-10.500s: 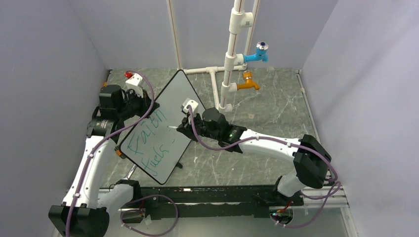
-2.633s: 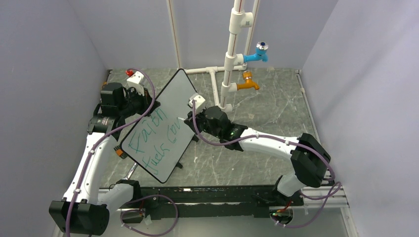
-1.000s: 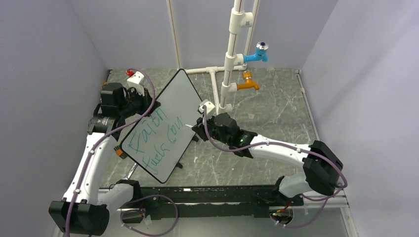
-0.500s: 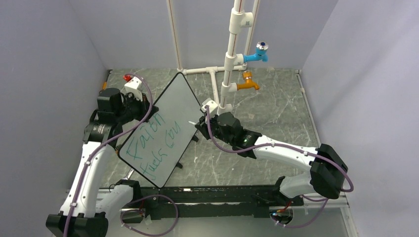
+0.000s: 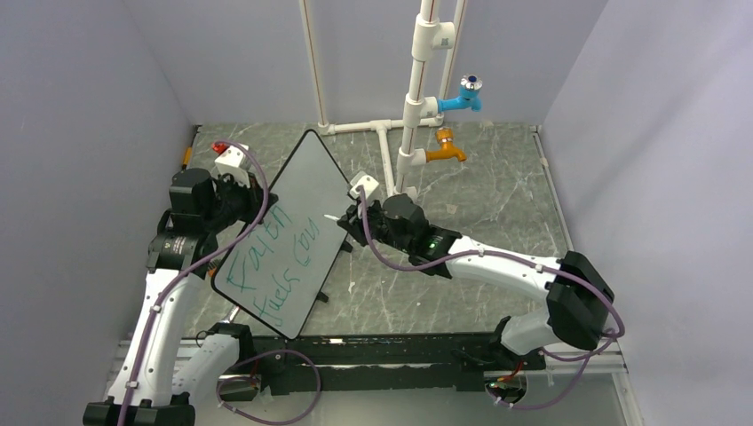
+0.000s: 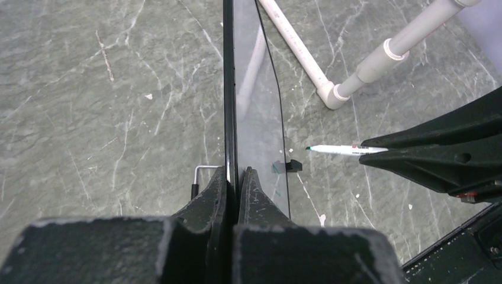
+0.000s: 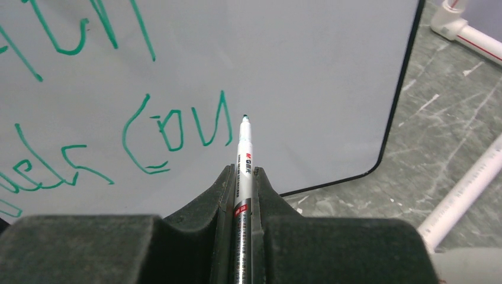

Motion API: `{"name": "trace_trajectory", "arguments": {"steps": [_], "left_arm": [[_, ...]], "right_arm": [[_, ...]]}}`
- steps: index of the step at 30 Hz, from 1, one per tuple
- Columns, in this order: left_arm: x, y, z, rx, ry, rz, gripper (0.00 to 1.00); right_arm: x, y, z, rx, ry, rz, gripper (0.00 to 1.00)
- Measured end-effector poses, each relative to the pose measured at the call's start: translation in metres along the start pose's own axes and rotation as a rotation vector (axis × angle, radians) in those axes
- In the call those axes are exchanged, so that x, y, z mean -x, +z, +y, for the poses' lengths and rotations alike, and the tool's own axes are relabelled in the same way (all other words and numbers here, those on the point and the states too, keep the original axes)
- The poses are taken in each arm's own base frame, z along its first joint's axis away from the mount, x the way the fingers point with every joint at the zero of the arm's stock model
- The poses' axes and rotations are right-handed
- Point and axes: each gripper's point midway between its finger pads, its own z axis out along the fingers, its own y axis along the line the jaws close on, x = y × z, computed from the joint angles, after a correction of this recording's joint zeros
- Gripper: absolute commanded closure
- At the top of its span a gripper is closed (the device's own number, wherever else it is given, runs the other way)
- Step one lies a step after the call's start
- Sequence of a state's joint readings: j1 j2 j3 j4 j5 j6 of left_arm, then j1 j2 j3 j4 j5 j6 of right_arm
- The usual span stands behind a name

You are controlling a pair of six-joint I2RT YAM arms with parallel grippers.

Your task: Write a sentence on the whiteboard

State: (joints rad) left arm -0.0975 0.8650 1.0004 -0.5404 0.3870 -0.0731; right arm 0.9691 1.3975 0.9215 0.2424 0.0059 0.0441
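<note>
Whiteboard (image 5: 297, 188) from above: held tilted over the table (image 5: 497, 195) by the left jaws, it seems to have shifted slightly left since a moment ago. The sentence (image 5: 271, 257) stops at "Faith fuels Cou".

Left wrist: jaws clamped on the board's rim, marker (image 6: 340, 149) tip just off its face.

Right wrist: right jaws grip the marker, aimed beside "Cou". Pipes (image 7: 463, 192) lie off to the right, and nothing looks to be in the way.

The flat white board with a thin black rim (image 5: 306, 177) bears green handwriting (image 5: 263, 246): "Faith" above, "fuels Cou" below. The slim white marker (image 7: 244, 160) carries small red print, too small to read.
</note>
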Motion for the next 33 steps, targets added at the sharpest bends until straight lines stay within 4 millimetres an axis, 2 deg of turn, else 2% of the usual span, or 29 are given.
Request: {"name": "trace_trajectory", "arguments": {"steps": [8, 18, 29, 33], "left_arm": [[0.001, -0.002, 0.005, 0.032, -0.013, -0.019, 1.00], [0.000, -0.002, 0.007, 0.046, -0.018, -0.020, 1.00], [-0.001, -0.002, 0.013, 0.064, -0.027, -0.021, 1.00], [-0.001, -0.002, 0.015, 0.068, -0.033, -0.022, 1.00]], "right_arm": [[-0.003, 0.021, 0.013, 0.079, -0.017, 0.011, 1.00], [0.014, 0.045, 0.013, 0.087, -0.019, -0.025, 1.00], [0.003, 0.053, 0.002, 0.067, -0.012, -0.010, 1.00], [-0.012, 0.051, 0.002, 0.067, -0.002, 0.012, 1.00]]}}
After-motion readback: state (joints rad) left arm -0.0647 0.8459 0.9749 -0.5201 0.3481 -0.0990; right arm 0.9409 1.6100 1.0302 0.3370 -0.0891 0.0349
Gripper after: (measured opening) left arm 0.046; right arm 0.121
